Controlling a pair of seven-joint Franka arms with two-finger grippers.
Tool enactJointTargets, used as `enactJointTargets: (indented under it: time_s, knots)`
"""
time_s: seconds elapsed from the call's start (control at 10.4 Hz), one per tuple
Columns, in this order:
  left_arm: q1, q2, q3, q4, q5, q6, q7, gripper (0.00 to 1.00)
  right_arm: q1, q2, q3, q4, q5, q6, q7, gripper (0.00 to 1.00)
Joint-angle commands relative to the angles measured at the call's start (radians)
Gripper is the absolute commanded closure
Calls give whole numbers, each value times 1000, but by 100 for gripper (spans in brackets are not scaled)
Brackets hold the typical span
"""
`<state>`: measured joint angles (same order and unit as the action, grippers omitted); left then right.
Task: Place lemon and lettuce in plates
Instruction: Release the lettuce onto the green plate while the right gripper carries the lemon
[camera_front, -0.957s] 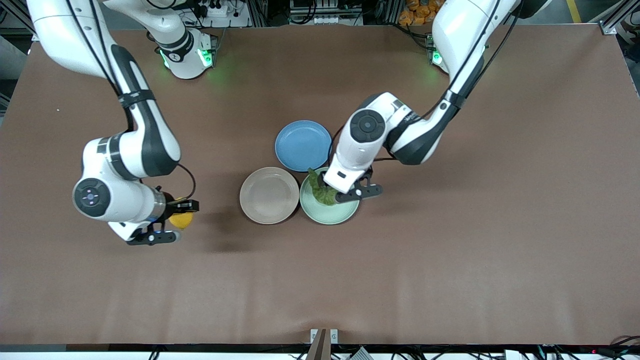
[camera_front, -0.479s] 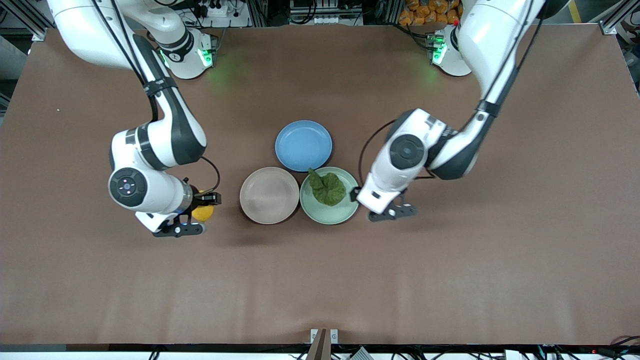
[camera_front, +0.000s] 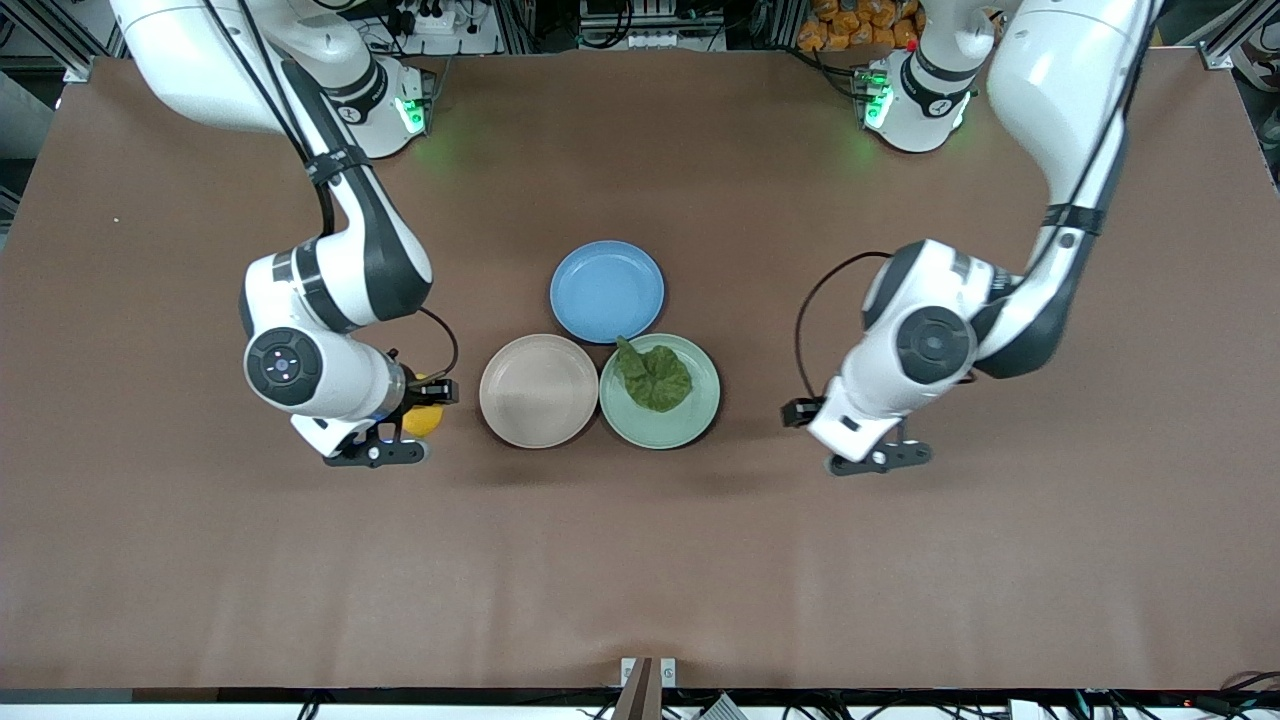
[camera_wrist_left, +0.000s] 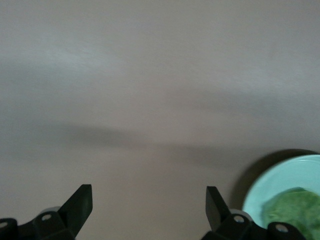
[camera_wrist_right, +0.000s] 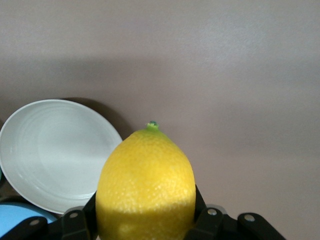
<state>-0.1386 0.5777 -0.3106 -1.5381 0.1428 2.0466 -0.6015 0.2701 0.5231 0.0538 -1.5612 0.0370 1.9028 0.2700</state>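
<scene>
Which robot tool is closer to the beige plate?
The right tool, holding the lemon, is just beside the beige plate toward the right arm's end. The left tool is open, past the green plate, over bare table.

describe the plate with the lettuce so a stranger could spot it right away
Mid-table sit three round plates. The mint green plate is one of the two nearer the front camera, toward the left arm's end, beside the beige-pink plate. Only it holds the crinkled dark-green lettuce.
</scene>
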Motion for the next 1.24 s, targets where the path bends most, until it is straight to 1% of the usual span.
enactJointTargets:
  time_s: [0.0, 0.19, 0.38, 0.67, 0.77, 0.86, 1.15]
  knots:
    - [114, -51, -10, -13, 18, -68, 109, 0, 49, -43, -3, -11, 1, -36, 54, 68]
    - [196, -82, -10, -13, 18, -133, 219, 0, 69, -52, -3, -11, 4, -60, 71, 68]
    - [233, -96, -9, -10, 18, -225, 276, 0, 110, -51, -6, -14, -2, -70, 104, 68]
    - [376, -133, -7, -10, 18, -246, 324, 0, 148, -41, -6, -20, -2, -59, 133, 68]
    - [437, -169, -7, -14, 18, -290, 331, 0, 165, -32, -6, -20, -3, -54, 135, 68]
    - [479, -188, -10, -13, 18, -307, 338, 0, 188, -13, -9, -20, -11, -47, 135, 68]
    - [484, -205, -5, 2, 43, -306, 309, 0, 215, 50, -9, -22, -16, 5, 135, 67]
